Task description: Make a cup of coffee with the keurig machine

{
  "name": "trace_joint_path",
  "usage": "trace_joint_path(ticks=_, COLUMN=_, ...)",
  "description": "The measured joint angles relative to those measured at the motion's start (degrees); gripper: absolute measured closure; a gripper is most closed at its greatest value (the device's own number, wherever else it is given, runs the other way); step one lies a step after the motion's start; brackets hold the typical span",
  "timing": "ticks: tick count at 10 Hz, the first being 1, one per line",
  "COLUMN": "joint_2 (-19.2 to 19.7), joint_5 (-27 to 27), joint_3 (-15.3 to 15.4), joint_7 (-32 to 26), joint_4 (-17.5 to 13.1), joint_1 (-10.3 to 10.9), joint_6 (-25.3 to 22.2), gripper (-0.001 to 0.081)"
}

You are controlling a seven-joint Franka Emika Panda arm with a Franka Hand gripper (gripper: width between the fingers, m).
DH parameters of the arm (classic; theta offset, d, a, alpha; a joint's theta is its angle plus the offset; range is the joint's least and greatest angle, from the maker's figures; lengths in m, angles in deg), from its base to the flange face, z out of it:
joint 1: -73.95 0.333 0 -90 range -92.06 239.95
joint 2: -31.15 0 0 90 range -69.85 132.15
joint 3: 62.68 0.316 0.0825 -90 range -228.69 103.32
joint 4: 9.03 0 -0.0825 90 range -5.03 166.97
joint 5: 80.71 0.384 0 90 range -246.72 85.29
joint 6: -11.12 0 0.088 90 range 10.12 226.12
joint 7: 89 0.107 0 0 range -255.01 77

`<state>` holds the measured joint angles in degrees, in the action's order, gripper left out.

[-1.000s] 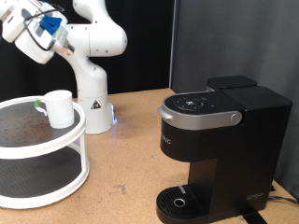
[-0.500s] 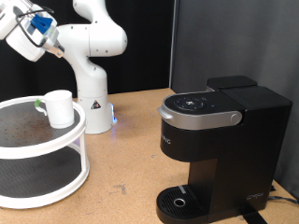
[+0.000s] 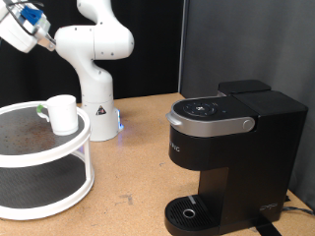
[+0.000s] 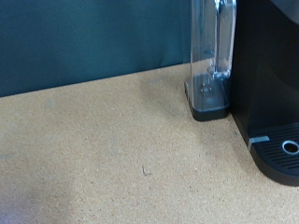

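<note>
The white cup (image 3: 62, 113) stands upright on the top tier of a white round two-tier stand (image 3: 59, 157) at the exterior view's left. The black keurig machine (image 3: 231, 157) stands at the right, its silver-grey lid handle down and its round drip base (image 3: 187, 211) bare. My gripper (image 3: 27, 25) is high in the top left corner, well above the cup and far from the machine. Its fingers do not show in the wrist view, which shows the machine's clear water tank (image 4: 210, 56) and drip base (image 4: 280, 159) on the table.
The white arm base (image 3: 98, 113) with a blue light stands behind the stand. A small green (image 3: 41, 110) part shows at the cup's handle. The tan table (image 3: 138, 167) runs between the stand and the machine.
My gripper has moved up and towards the exterior view's left, away from above the cup. The cup and the machine have not moved.
</note>
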<state>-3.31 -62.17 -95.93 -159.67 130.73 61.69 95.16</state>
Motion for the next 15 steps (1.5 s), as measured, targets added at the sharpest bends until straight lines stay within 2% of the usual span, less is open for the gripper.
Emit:
trace_joint_path(ticks=2, joint_2=-0.12, joint_5=-0.11, joint_3=-1.67, joint_7=-0.15, joint_4=-2.22, joint_1=-0.12, joint_6=-2.49, gripper=0.0803)
trace_joint_path(ticks=6, joint_2=-0.11, joint_5=0.37, joint_3=-2.83, joint_7=5.23, joint_4=-2.69, joint_1=-0.83, joint_6=-3.16, gripper=0.0803)
trace_joint_path(ticks=7, joint_2=-0.11, joint_5=0.23, joint_3=-2.83, joint_7=4.95, joint_4=-2.6, joint_1=-0.81, joint_6=-3.06, gripper=0.0803)
trace_joint_path(ticks=9, joint_2=-0.48, joint_5=-1.43, joint_3=-2.8, joint_7=1.81, joint_4=-0.85, joint_1=-0.84, joint_6=1.62, gripper=0.0803)
trace_joint_path(ticks=12, joint_2=-0.24, joint_5=-3.42, joint_3=-3.31, joint_7=-0.67, joint_4=3.68, joint_1=-1.33, joint_6=9.86, gripper=0.0803)
trace_joint_path(ticks=15, joint_2=1.82, joint_5=-3.14, joint_3=-6.1, joint_7=-1.71, joint_4=6.51, joint_1=-1.31, joint_6=14.92, gripper=0.0803)
